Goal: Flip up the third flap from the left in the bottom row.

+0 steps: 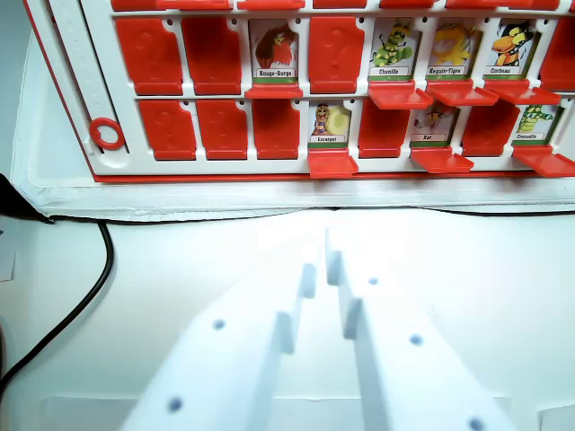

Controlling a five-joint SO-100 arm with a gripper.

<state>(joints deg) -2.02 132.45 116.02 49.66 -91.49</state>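
Note:
A white board (296,164) with three rows of red flaps fills the top of the wrist view. In the lower row, the third flap from the left (276,128) shows a plain red face, like the two flaps (194,129) left of it. Just to its right, the Escargot picture flap (330,123) shows its card, with a red tab (332,163) jutting out below. My white gripper (322,265) hovers over the white table in front of the board, below that picture flap. It is shut, with only a thin slit between its fingers and nothing held.
A black cable (97,278) curves across the table at the left, and another runs along the board's mat edge (503,213). A red ring (106,133) sits on the board's left frame. Several middle-row flaps show pictures such as Chenille (389,49).

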